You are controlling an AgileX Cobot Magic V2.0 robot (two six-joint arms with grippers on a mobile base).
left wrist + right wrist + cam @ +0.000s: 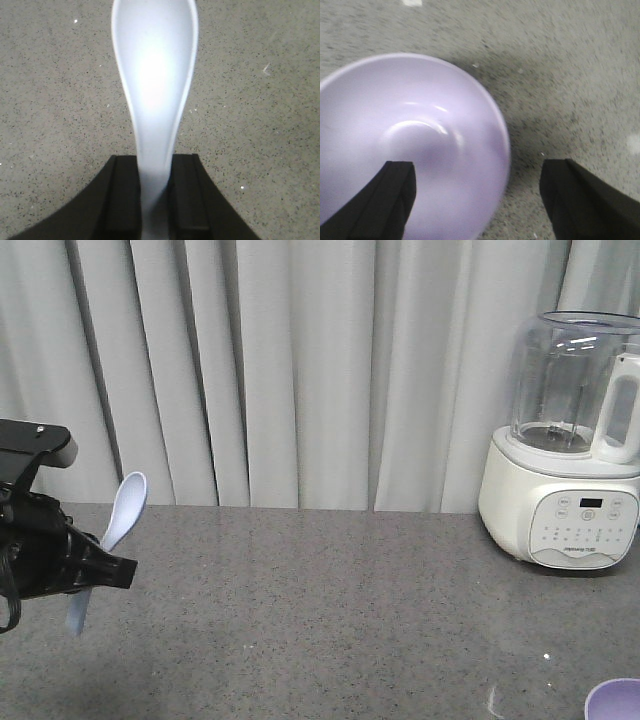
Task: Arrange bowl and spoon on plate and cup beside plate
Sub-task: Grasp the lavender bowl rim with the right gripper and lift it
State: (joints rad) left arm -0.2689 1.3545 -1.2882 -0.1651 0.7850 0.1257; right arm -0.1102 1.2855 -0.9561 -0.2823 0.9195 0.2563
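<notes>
Tilted upward, left jaws clamp the spoon; right jaws gape astride the bowl.

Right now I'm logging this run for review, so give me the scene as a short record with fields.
left fingers: shut on the spoon handle, scoop up, above the table
right fingers: open, one over the bowl, one outside its rim
plate, cup: not in view
background: white blender at back right, curtain behind
</notes>
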